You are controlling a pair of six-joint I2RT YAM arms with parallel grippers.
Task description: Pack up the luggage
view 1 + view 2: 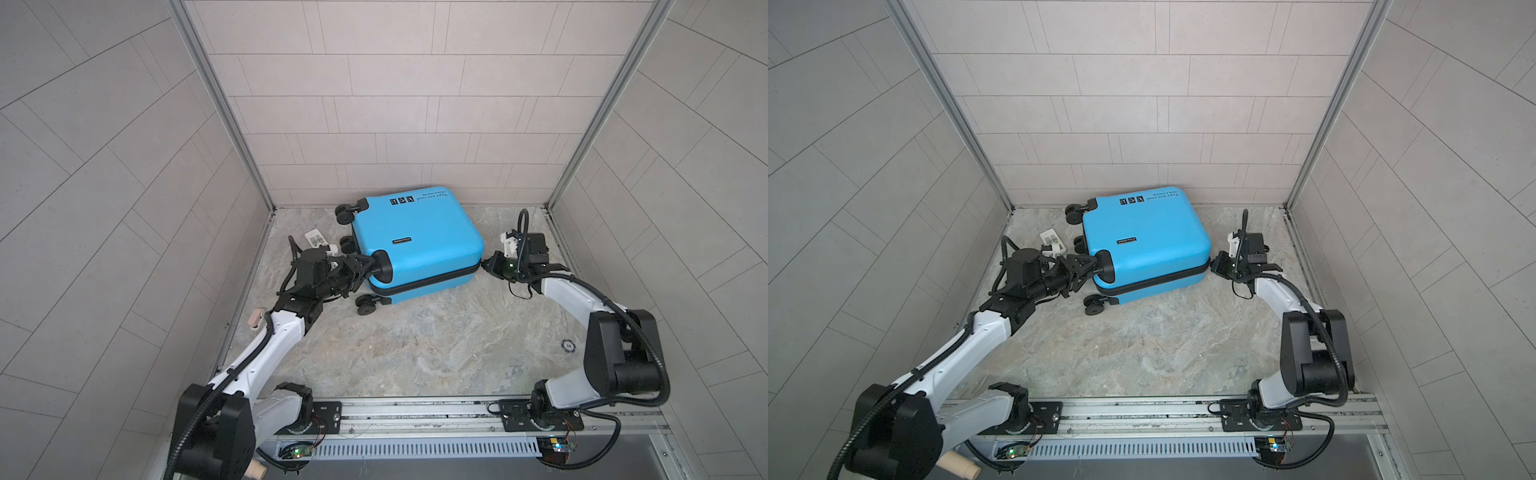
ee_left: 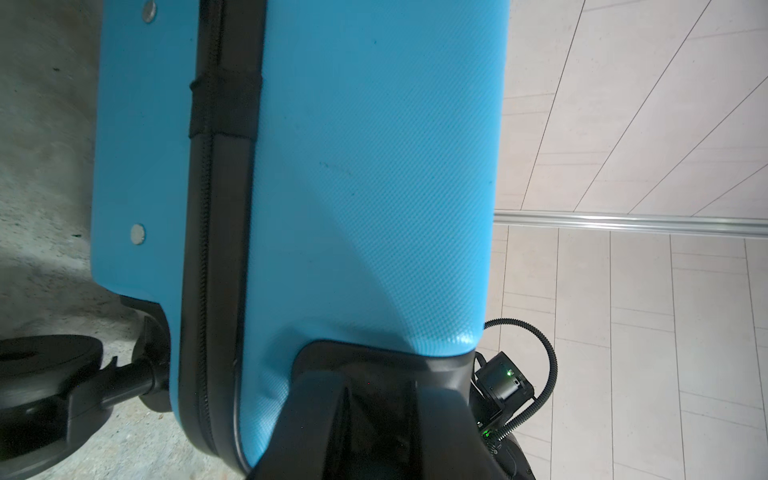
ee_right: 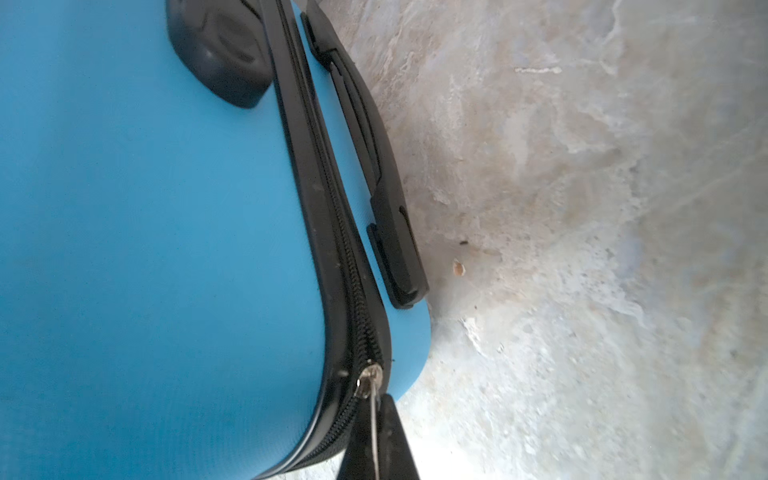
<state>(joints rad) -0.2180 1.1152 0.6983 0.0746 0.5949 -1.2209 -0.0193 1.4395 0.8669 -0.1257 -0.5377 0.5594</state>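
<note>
The bright-blue luggage (image 1: 415, 232) (image 1: 1146, 237) lies flat and closed near the back wall, wheels to the left. My left gripper (image 1: 371, 268) (image 1: 1096, 266) is at its front-left corner, jaws shut around a black wheel (image 1: 383, 266). In the left wrist view the fingers (image 2: 307, 415) straddle that black wheel mount (image 2: 374, 374) below the blue shell (image 2: 374, 166). My right gripper (image 1: 484, 262) (image 1: 1213, 262) is at the front-right corner, shut on the metal zipper pull (image 3: 369, 380) where the black zipper (image 3: 332, 232) rounds the corner. The black handle (image 3: 374, 145) lies alongside.
A white barcoded tag (image 1: 316, 239) (image 1: 1050, 239) lies on the stone floor left of the wheels, beside my left wrist. A small blue chip (image 1: 567, 344) sits at the right. Tiled walls close in on three sides; the luggage's back edge nears the rear wall.
</note>
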